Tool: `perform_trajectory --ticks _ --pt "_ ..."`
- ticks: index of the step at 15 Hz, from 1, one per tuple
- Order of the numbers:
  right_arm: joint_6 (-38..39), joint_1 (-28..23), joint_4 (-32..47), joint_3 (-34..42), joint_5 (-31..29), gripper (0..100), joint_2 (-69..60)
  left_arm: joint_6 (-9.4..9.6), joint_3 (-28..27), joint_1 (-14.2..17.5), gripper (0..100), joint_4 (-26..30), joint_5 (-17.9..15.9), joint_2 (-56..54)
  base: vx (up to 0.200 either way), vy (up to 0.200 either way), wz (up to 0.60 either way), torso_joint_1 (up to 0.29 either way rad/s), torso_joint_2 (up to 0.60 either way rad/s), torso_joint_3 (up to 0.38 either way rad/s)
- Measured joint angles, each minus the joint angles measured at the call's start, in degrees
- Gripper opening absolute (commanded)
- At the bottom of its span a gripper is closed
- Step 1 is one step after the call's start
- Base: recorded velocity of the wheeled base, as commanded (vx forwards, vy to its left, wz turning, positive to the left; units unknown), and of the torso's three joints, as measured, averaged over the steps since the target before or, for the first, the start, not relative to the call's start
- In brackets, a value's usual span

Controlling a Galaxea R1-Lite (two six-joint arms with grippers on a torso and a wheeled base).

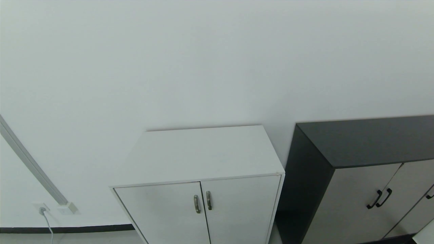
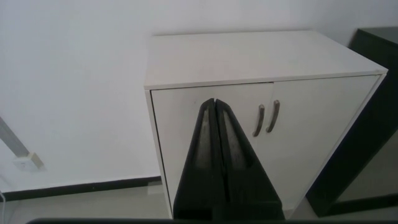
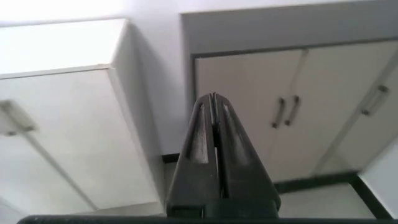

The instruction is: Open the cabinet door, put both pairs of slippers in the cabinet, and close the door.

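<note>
Left gripper [image 2: 214,102]: shut tight, fingers pressed flat together, nothing between them. Points at the front of the cabinet [image 2: 261,59], clear of it, tip lined up with one door, near the handles [image 2: 266,118].

Right gripper [image 3: 213,98]: likewise closed and empty. Aims at the left door of the dark cabinet [image 3: 280,37], not touching it.

Cabinet: white and low. Stands against the wall [image 1: 217,61], both doors closed, the two metal handles upright side by side at the middle seam, near the top.

Dark cabinet: just beside it on the robot's right, a narrow gap between. Black top and side, pale doors shut, black handles [image 1: 379,198] in a pair.

Farther left, low on the wall: socket [image 1: 40,205] with a plug in it and a white cable [image 1: 49,227] hanging down. Grey trunking [image 1: 30,162] slanting down to a box beside the socket. Black skirting [image 1: 67,229] along the foot of the wall.
</note>
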Motion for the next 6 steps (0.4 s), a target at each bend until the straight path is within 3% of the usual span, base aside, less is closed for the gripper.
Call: perform_trajectory --ticks 6 --pt "0.0 0.2 0.0 0.0 0.1 0 -1.8 0.04 0.1 0.0 0 0.0 0.0 0.0 0.0 0.0 0.0 0.0 0.0 0.0"
